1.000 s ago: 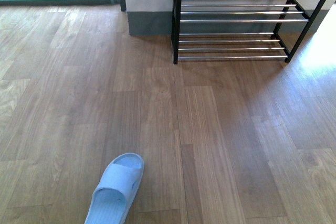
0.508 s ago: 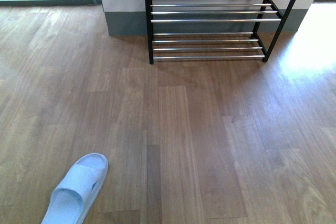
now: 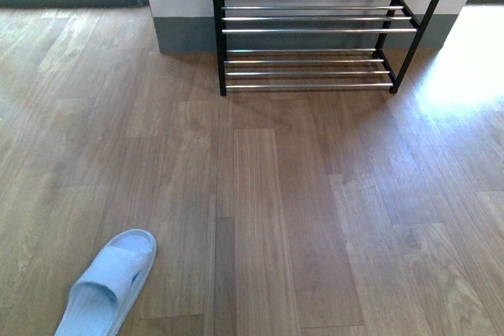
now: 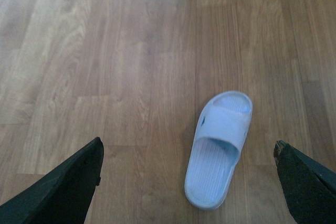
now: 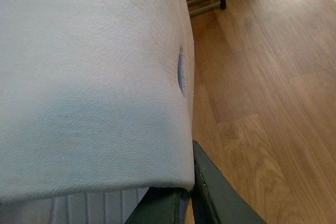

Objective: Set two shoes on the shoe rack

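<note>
While your right gripper (image 5: 186, 184) clamps one slipper (image 5: 89, 77), the second slipper (image 3: 106, 285) lies well short of the shoe rack (image 3: 307, 31).
Your left gripper (image 4: 188, 144) hangs above it, jaws spread wide.

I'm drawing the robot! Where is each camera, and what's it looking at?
Front view: on the robot's body, facing forward toward the shoe rack; a blue slipper lies low left; no arms show.
Left wrist view: on the left arm, looking down at that slipper between the fingers of the open left gripper.
Right wrist view: on the right arm; a second slipper in the right gripper fills most of it.
Shared: front and left wrist both see the blue slipper.
</note>
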You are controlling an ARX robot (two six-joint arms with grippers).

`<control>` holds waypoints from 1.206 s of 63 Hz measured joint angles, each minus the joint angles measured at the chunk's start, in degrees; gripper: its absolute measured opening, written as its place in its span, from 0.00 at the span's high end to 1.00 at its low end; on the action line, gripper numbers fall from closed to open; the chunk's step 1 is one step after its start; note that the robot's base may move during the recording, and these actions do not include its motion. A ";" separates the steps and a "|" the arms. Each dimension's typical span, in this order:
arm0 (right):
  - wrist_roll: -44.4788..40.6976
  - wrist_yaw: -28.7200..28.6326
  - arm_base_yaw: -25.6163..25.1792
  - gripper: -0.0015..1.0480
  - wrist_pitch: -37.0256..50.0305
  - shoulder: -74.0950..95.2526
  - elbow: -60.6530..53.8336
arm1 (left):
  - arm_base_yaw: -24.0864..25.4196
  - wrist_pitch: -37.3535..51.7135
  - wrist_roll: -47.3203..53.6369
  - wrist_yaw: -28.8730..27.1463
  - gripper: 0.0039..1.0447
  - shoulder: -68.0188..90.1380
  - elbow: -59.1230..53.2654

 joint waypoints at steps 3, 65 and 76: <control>0.00 -0.02 0.00 0.98 0.00 -0.02 0.00 | -0.57 8.15 0.72 -0.04 0.09 13.00 2.05; 0.00 0.00 0.00 0.98 0.00 0.00 0.00 | -8.85 6.25 4.81 2.97 0.09 89.50 53.83; 0.00 0.00 0.00 0.98 0.00 0.00 0.00 | -8.61 5.57 4.44 2.75 0.21 90.97 56.26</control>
